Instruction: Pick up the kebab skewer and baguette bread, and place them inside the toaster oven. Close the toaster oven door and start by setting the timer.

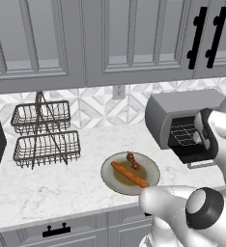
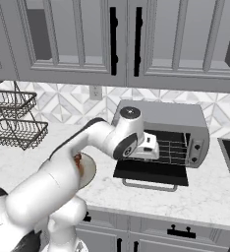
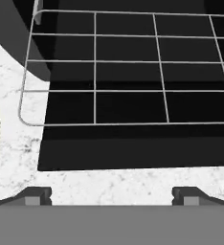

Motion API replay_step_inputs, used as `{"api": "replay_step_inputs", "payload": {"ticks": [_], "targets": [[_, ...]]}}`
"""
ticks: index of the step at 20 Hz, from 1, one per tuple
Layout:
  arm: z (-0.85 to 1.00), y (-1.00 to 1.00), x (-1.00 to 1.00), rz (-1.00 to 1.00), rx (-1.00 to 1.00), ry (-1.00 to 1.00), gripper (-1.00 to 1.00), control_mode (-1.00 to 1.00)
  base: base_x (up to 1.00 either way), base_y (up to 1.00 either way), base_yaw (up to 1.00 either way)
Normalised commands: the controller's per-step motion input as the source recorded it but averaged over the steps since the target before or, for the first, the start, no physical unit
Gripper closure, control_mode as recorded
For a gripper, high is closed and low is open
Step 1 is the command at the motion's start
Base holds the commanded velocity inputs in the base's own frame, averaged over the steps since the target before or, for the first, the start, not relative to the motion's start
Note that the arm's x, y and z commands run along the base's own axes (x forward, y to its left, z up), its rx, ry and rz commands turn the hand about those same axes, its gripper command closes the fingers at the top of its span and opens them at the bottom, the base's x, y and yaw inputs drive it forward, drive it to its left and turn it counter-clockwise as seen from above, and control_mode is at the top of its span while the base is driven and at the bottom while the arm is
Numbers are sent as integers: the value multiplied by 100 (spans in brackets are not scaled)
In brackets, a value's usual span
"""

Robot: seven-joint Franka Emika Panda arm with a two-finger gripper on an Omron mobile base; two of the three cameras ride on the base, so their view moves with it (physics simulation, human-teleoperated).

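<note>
Baguette bread [image 1: 130, 174] and kebab skewer [image 1: 133, 160] both sit on the round plate [image 1: 111, 166] on the counter [image 1: 62, 185], neither one loaded yet. Gripper [image 2: 151, 147] is over at the toaster oven [image 2: 178, 120], hovering above the dropped toaster oven door [image 2: 151, 171] just in front of the wire rack [image 3: 128, 72]; jaws spread wide, nothing between them. Key relation: the food lies off to the arm's left of the jaws, well apart from them, with the plate edge just showing at the left of the hand view. Loaf's long axis runs diagonally across the plate, from far-left to near-right in the left base view; the skewer is shorter, lying just beyond the loaf toward the oven side, close beside it but I can't tell if they touch. My read: next move is a swing back left and down over the plate, wrist turned so the fingers straddle the chosen item across its narrow width. Oven cavity is open and unobstructed for the drop-off.
</note>
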Motion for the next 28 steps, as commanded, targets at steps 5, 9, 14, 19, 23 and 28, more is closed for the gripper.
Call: {"api": "replay_step_inputs", "payload": {"ticks": [5, 9, 14, 19, 23, 28], "targets": [[1, 100, -27, 9, 0, 0, -100, -100, 0, 0, 0], [1, 100, -17, 14, 0, 0, -100, -100, 0, 0, 0], [1, 100, -2, 16, -1, 0, -100, -100, 0, 0, 0], [0, 94, 0, 11, -2, 3, -100, -100, 0, 0, 0], [-6, 99, 0, 6, -3, 1, -100, -100, 0, 0, 0], [-3, 75, 0, 2, -1, 1, -100, -100, 0, 0, 0]]}}
